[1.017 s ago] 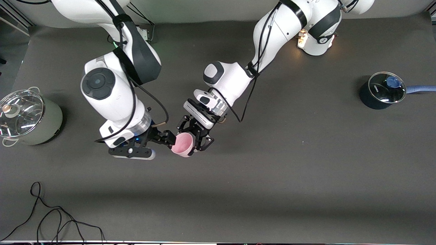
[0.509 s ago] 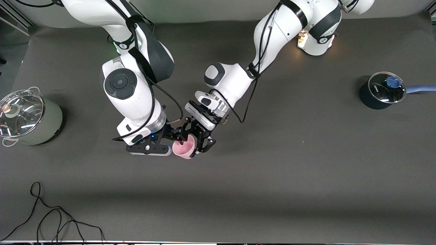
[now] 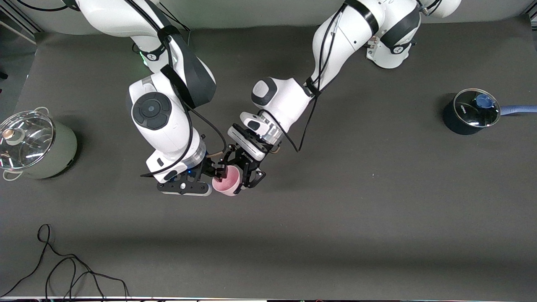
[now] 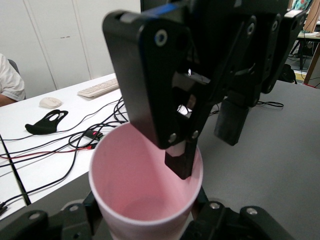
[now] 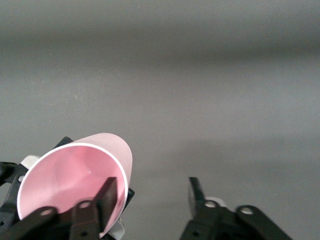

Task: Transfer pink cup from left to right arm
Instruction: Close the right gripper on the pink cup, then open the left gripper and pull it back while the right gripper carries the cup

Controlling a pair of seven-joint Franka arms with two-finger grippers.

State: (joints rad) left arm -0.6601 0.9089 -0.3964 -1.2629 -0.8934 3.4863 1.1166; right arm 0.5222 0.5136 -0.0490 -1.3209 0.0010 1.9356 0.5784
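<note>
Left gripper (image 3: pixel 242 176) pinches the pink cup (image 3: pixel 227 184) over mid-table; right gripper (image 3: pixel 215 173) straddles its rim, fingers spread. Clamp squarely before the left lets go.

pink cup (image 3: pixel 228 185) plain pale pink, white rim. grippers black, arms white. table (image 3: pixel 377 218) dark grey. pot (image 3: pixel 470 113) dark blue.

No legible text (lid lettering unreadable)
</note>
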